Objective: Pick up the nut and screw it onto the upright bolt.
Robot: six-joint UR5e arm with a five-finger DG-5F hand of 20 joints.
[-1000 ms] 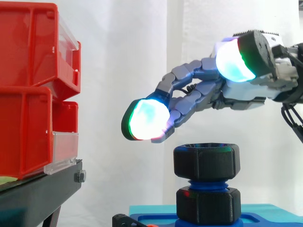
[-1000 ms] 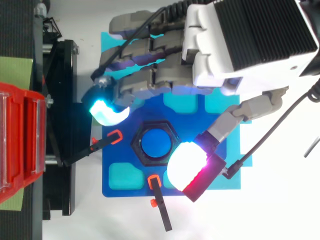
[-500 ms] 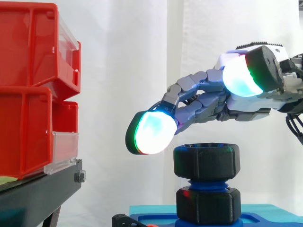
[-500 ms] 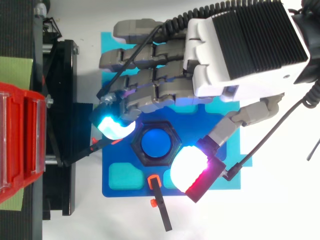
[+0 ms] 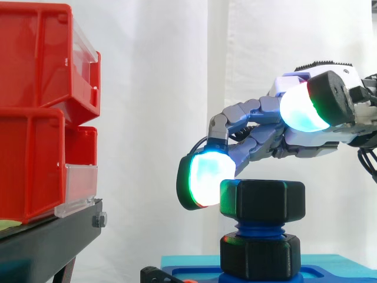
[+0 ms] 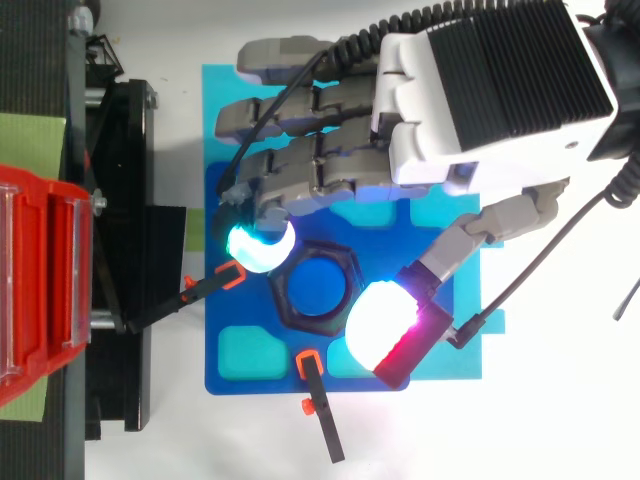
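Side view: the nut (image 5: 262, 200) sits on top of the upright bolt (image 5: 259, 227), whose blue thread shows between it and a second nut (image 5: 259, 256) at the bottom. The hand (image 5: 306, 138) reaches in level above it, fingers curled down so that one glowing pad (image 5: 206, 177) lies against the nut's left flank. The thumb (image 5: 303, 112) is held higher than the nut and off it, so the hand is hooked round the nut rather than pinching it. I judge the pick-up done and the screwing in hand, with several turns left. The bolt stands on a blue plate (image 5: 341, 276). Red bins (image 5: 35, 118) on a black stand (image 5: 47, 236) are well to the left, with a white curtain (image 5: 153, 88) behind.

Top view: the pad touches the nut's upper-left corner and the thumb hangs over its lower-right edge, with the bolt's blue end showing through the hole. The next move probably calls for the thumb to drop onto the opposite flat. Then would come a turn round the hexagon, keeping the nut level so the thread does not bind. The plate lies on a cyan mat (image 6: 212, 120) on a white table (image 6: 560, 420), with two orange-tipped clamps (image 6: 305, 362) on it. The stand is close on the left.
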